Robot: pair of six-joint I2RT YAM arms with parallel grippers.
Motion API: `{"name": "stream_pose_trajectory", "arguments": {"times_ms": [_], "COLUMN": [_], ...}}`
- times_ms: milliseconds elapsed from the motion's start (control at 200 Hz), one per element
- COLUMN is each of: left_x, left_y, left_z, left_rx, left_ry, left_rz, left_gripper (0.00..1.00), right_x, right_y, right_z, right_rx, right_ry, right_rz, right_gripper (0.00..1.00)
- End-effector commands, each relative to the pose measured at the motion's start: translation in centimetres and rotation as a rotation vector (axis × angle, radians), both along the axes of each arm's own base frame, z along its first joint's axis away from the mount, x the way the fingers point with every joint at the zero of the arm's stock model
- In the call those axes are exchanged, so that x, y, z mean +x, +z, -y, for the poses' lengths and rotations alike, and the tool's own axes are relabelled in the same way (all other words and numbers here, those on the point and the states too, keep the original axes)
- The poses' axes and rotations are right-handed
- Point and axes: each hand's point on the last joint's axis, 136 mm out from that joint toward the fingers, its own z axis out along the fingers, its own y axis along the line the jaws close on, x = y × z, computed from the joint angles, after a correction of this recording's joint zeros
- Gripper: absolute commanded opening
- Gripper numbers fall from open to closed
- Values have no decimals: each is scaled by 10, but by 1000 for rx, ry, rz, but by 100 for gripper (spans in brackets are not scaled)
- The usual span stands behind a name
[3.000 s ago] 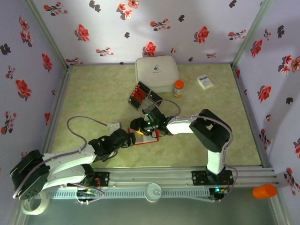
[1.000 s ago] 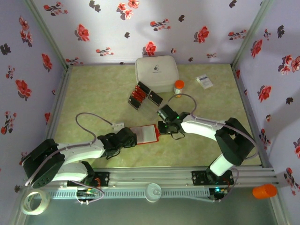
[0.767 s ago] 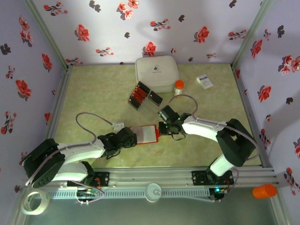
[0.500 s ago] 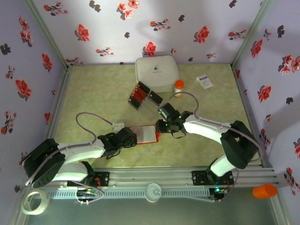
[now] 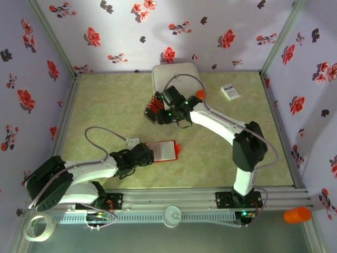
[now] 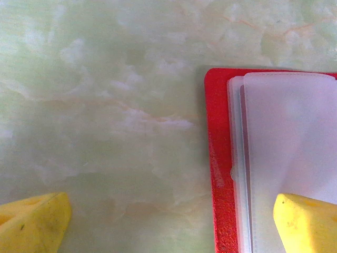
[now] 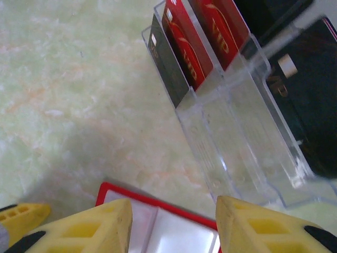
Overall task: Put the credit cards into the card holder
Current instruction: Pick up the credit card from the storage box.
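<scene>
Over tray (image 5: 152, 109), right arm (image 5: 221, 124) outstretched, left arm (image 5: 89, 171) low, apparently touching card holder (image 5: 163, 151)

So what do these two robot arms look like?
The left arm and right arm have white tubular links joined by black joints, with thin grey cables looping alongside. Green lights glow near the right wrist. The left end effector and right end effector each have two blunt yellow fingers.

Grainy matt red card holder (image 6: 216, 158), frosted plastic pockets (image 6: 295, 132).
</scene>
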Motion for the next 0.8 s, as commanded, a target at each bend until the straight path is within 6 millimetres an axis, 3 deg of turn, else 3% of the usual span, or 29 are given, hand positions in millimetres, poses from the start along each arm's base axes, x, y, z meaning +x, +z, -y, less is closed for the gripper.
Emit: {"name": "stream_pose_trajectory", "arguments": {"times_ms": [0,360,795], "left_x": [-10,-10,-11], "left_y": [-10,-9,-10], "left_z": [-17,-14,-11], "left_rx": [50,48,42], "left_ry": [34,22,9], "left_rz": [-53,-61,-67], "left_gripper": [100,100,100], "right_x": [3,58,94], "right_y": [-16,-27,-37], "right_z": [3,-19,-33], "right_rx": [-117,-219,-263], "right_ry": [84,88,78], "right_rz": [-39,28,93], "right_gripper": [45,38,30]}}
